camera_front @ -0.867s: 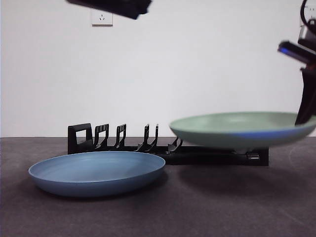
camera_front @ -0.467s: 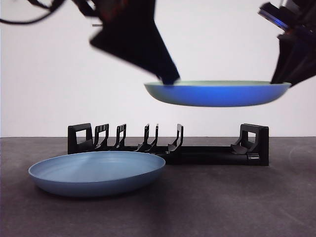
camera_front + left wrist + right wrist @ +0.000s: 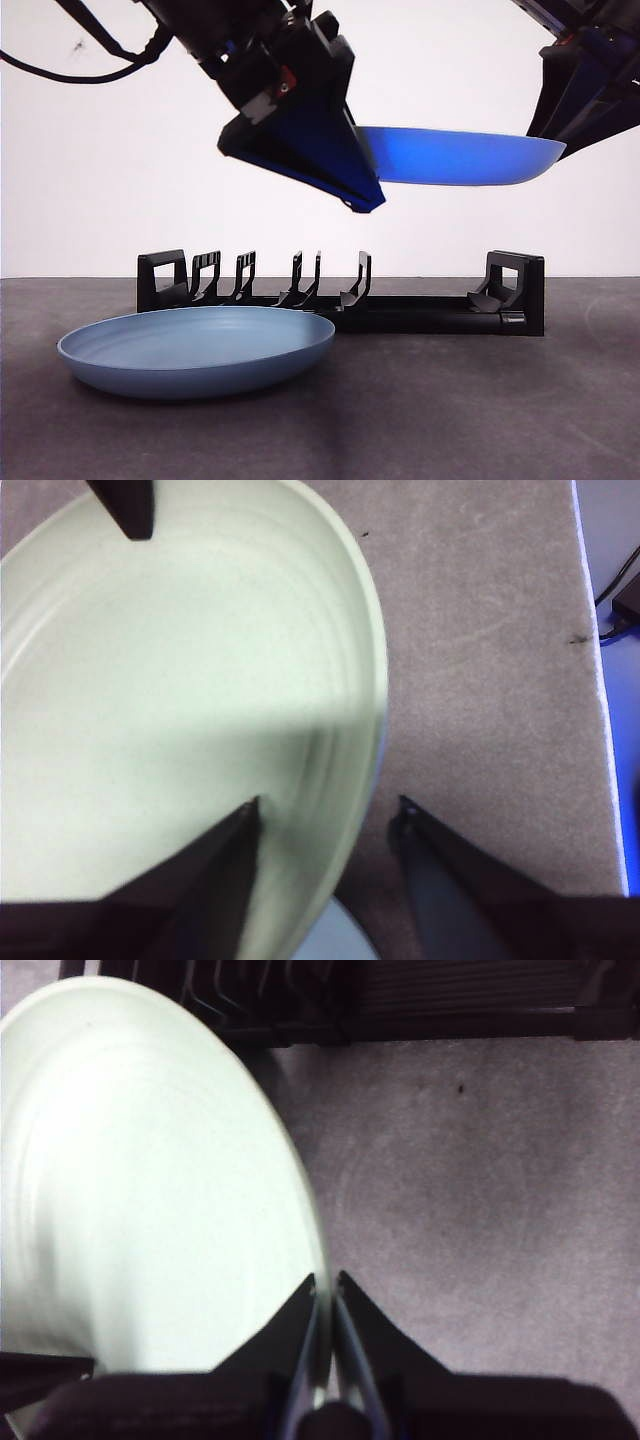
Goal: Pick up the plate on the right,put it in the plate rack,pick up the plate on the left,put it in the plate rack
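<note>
right gripper (image 3: 325, 1290) pinches the rim of the pale green plate (image 3: 150, 1180), level above the plate rack (image 3: 340, 300); left gripper (image 3: 325, 815), jaws spread astride the opposite rim, looks ready to take it for tilting. blue plate (image 3: 195, 350) waits below.

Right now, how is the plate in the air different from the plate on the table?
The green plate is held level above the rack, pinched at one rim by the right gripper, with the left gripper open astride the opposite rim. The blue plate lies on the table, untouched. Both are round and shallow.
</note>
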